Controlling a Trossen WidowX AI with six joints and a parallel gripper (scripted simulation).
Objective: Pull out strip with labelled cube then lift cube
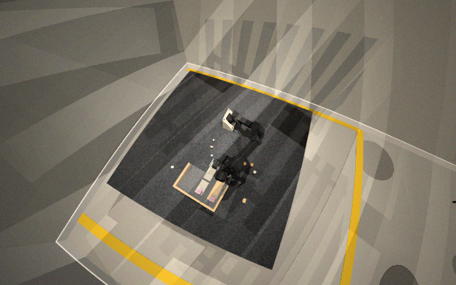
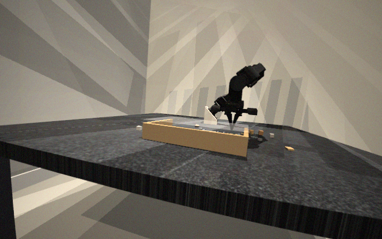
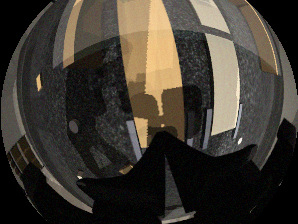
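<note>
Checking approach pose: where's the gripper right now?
In the top view the gripper is low at the open end of the tan tray, over the near ends of the strips. It is shut and holds nothing; both pink cubes sit at the far end.
</note>
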